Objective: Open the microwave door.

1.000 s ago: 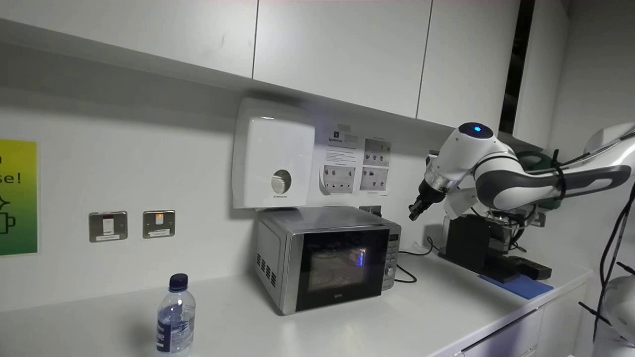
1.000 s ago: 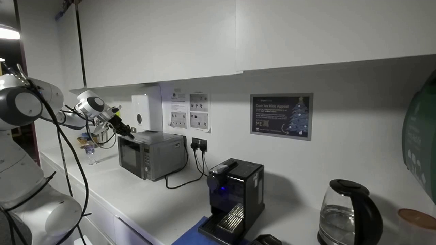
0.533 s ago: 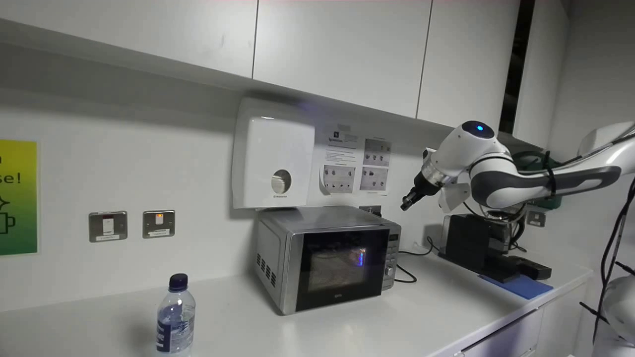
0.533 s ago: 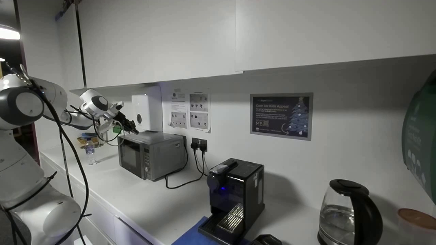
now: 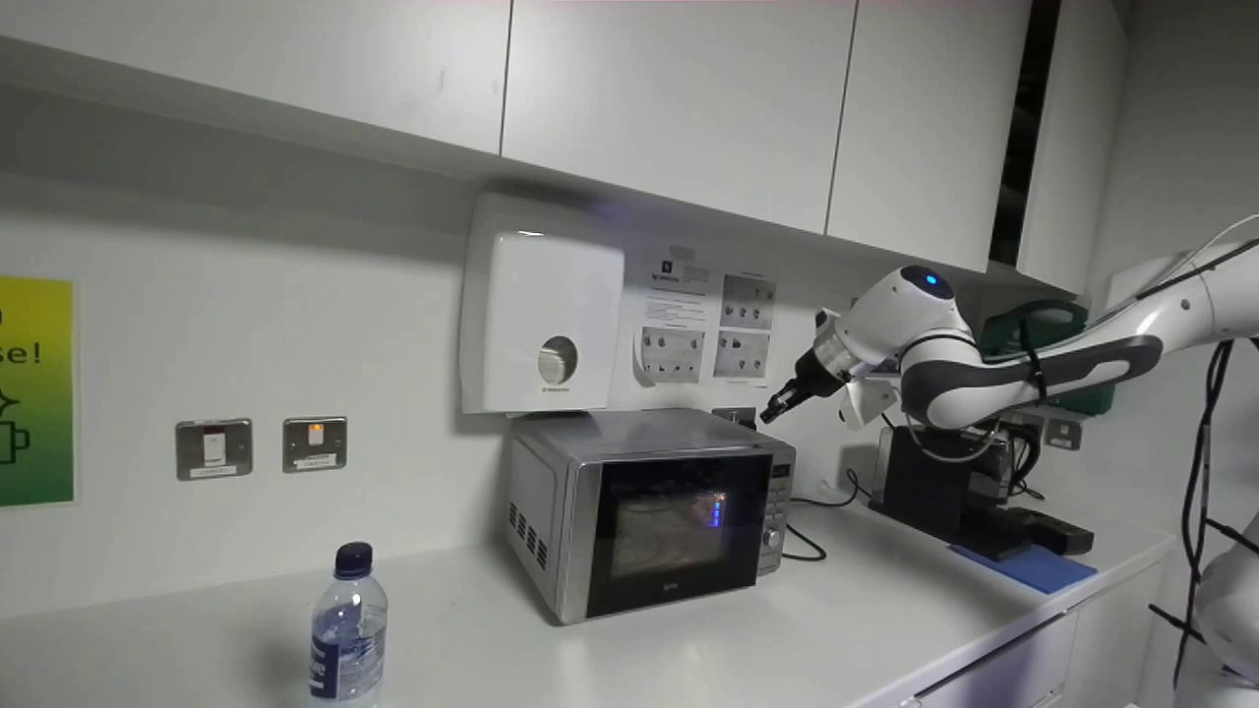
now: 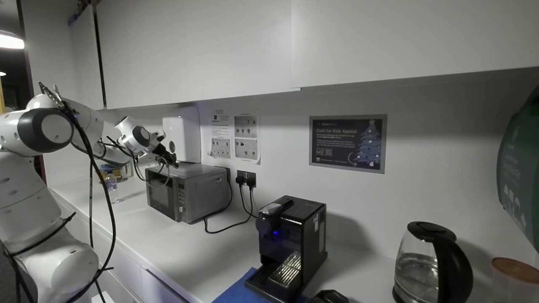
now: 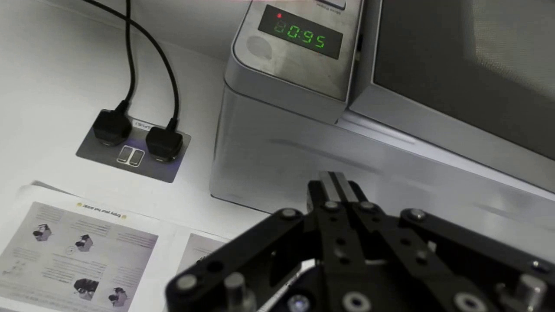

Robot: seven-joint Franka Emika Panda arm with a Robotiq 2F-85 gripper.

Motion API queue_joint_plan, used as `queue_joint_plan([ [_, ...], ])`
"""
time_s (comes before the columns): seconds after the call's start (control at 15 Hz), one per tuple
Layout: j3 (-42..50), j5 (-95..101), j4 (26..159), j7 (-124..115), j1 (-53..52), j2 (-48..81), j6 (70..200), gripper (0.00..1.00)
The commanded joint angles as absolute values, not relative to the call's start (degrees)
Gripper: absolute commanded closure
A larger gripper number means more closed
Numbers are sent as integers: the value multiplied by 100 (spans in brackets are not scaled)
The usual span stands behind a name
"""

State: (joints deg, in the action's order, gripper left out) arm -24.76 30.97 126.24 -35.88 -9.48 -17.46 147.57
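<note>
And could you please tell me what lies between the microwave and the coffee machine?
Black cable lies on the counter between the microwave and coffee machine, in both exterior views.

“0:95” upside down on microwave display (image 7: 300,32), “Cash for Kids Appeal” — dark poster (image 6: 348,144), “se!” — yellow-green sign (image 5: 37,391)

Left to right along the bench (image 6: 181,252): bottle (image 5: 349,629), microwave (image 5: 639,433) near the back edge, coffee machine (image 6: 290,242) (mat (image 6: 236,290) before it, by the front edge), kettle (image 6: 429,263), tub (image 6: 516,273).

Upright, dark-windowed microwave door (image 5: 679,533)
</note>
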Motion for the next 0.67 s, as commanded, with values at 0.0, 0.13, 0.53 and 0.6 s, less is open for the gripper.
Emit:
queue_joint_plan([
  [0.0,-2348,2911,12662,-3162,-918,-1513,15371,100],
  [0.13,-2310,2819,12651,-3026,-941,-1347,15594,100],
  [0.53,-2225,2350,12601,-2568,-1122,-896,15873,100],
  [0.6,-2230,2275,12561,-2489,-1126,-860,15873,100],
])
